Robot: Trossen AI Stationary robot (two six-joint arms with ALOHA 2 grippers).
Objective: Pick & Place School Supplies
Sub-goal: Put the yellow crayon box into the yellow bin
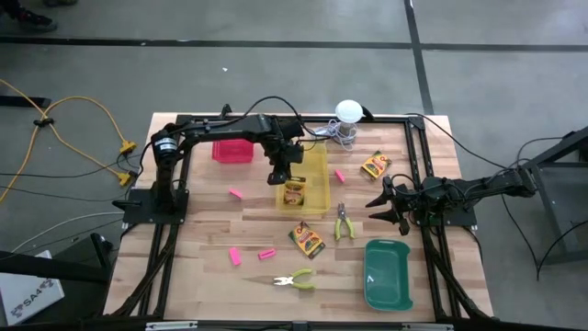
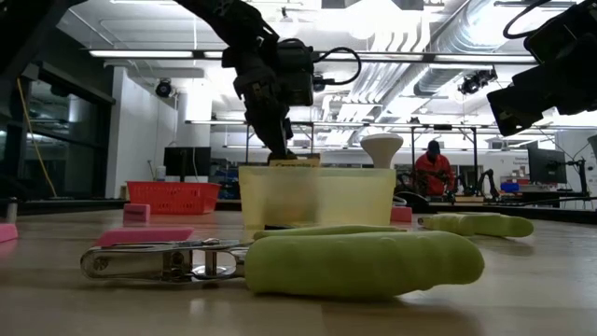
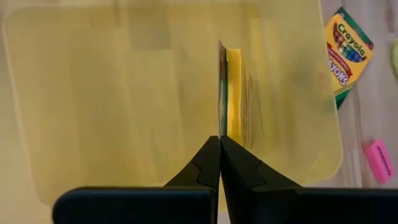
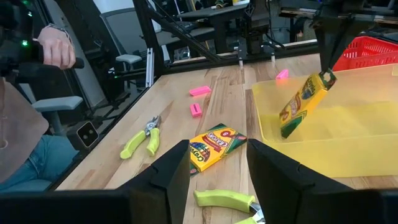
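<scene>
Over the translucent yellow plastic bin point(image 1: 317, 184) at frame centre, left gripper point(image 1: 283, 172) clamps one yellow-and-green cardboard crayon box point(image 4: 303, 104); nothing binned yet. Right gripper point(image 1: 386, 204) waits unclenched, mid-right.

Red bin point(image 1: 231, 151), yellow bin point(image 1: 317, 187), green bin point(image 1: 387, 275)

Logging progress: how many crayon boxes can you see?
3: one held by the left gripper over the yellow bin, one mid-table, one at the far right. Others may be hidden.
</scene>
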